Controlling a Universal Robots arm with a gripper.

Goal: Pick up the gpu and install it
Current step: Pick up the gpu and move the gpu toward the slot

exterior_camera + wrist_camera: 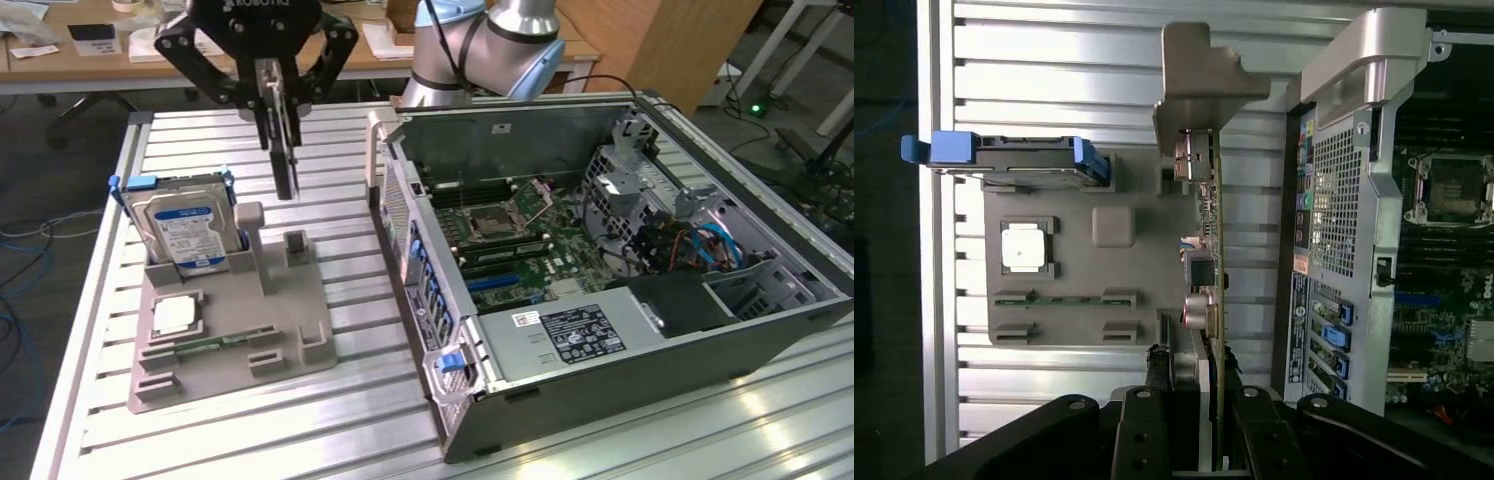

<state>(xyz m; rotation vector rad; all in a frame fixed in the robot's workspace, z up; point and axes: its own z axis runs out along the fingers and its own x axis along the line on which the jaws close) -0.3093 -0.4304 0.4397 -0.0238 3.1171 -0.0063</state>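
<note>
Fingers [1158, 368] of the gripper [278, 100] are closed on the gpu [283, 165], pinching its upper end so the card hangs free above the grey fixture [220, 375] without touching it. On that fixture's left side in the exterior view, a hard drive [187, 230] stands on edge in a slot and a processor chip [176, 315] lies flat in a recess, I'd guess so each can be taken from above. The card's long axis runs straight up and down, seen edge-on, with its metal bracket [1199, 80] at the upper end. Beside the fixture, on the exterior view's right, the computer case [641, 390] lies open with its motherboard [534, 250] facing up, presumably to accept parts from overhead.
</note>
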